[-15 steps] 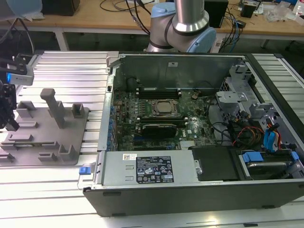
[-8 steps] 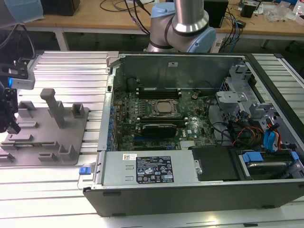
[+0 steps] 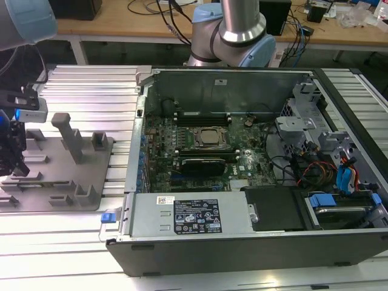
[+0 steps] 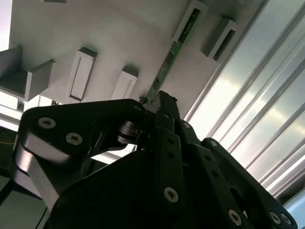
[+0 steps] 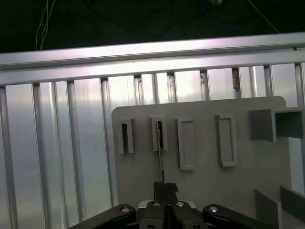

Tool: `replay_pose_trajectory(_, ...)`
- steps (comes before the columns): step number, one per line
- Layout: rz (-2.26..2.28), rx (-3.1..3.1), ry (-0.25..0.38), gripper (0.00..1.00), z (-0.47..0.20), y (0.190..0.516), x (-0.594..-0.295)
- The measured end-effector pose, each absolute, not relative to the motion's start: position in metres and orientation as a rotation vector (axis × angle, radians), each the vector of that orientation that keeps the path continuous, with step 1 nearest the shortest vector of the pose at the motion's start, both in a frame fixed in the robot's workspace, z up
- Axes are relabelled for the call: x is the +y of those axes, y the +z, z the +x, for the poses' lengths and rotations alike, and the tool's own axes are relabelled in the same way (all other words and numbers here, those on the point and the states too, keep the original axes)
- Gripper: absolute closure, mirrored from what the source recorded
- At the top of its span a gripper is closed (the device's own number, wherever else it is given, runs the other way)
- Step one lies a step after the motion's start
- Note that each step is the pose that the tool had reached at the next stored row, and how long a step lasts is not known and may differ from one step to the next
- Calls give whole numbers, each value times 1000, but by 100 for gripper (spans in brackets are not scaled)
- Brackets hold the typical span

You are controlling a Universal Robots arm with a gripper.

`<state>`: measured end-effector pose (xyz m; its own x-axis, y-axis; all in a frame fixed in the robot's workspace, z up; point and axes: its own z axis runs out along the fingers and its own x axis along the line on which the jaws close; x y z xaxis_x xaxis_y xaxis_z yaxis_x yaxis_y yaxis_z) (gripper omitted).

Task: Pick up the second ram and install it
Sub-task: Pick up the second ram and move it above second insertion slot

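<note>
1. One black gripper (image 3: 17,170) was seen at the exterior view's left, over a flat grey fixture plate (image 3: 63,173).
2. In the second wrist view, the second ram (image 4: 164,64), a long green circuit-board stick, was clamped by nearly closed fingers (image 4: 167,121).
3. In the first wrist view, its far end was slotted; jamming could be caused by a tilted lift.

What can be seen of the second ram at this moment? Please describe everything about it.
The second ram is a long, narrow, flat green circuit board, seen edge-on as a thin line in the first wrist view. It stands on edge over the grey fixture plate, its far end inside a raised grey slot block. Its near end runs between the black fingers of the end effector, which look closed on it. No label can be made out.
</note>
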<state>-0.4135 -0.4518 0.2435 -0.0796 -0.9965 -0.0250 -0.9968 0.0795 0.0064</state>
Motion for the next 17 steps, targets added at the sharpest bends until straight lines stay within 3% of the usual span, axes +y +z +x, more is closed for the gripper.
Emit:
replay_pose_trajectory(10, -2150, 2271, 33, 91, -414, 234, -452)
replay_pose_trajectory(11, -2150, 2271, 33, 86, -414, 234, -452)
replay_pose_trajectory(13, -2151, 2270, 33, 86, -414, 234, -452)
replay_pose_trajectory(14, -2151, 2270, 33, 73, -414, 234, -452)
replay_pose_trajectory(17, -2153, 2267, 33, 66, -414, 233, -452)
